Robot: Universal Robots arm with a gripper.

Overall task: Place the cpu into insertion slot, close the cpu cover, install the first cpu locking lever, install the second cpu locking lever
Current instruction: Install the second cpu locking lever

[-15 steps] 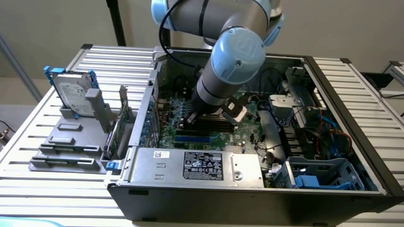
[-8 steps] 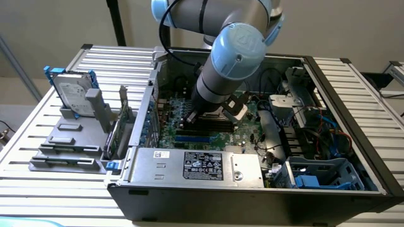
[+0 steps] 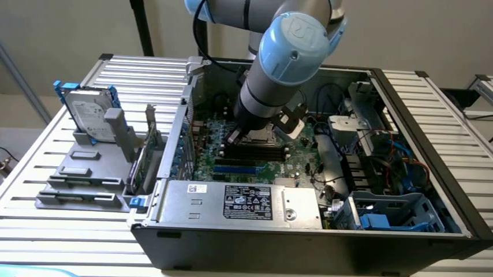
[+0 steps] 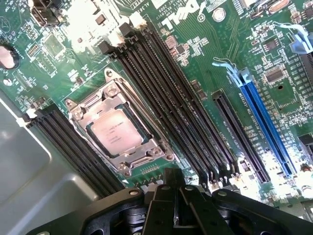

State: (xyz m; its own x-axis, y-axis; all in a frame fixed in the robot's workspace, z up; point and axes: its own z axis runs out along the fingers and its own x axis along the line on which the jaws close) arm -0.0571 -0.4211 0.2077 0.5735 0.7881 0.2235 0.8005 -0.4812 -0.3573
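Inside the open case (image 3: pixel 431 190), on the green board (image 4: pixel 195 63), I see the cpu (image 4: pixel 116 132) lying flat in the slot (image 4: pixel 85 128). Its top is pale silvery-beige, square, with faint print I can't read. The cover (image 4: pixel 139 149), a thin silver frame, lies down around it; the chip shows through the window. In the wrist view the square sits turned, corners pointing diagonally, its sides in line with the black memory slots (image 4: pixel 161 93) on either side. White "DELL" lettering on the board (image 4: pixel 183 17), inverted. A long blue slot (image 4: pixel 266 125) runs well apart. My gripper (image 4: pixel 174 183) hangs just beside the socket, fingers closed, holding nothing.
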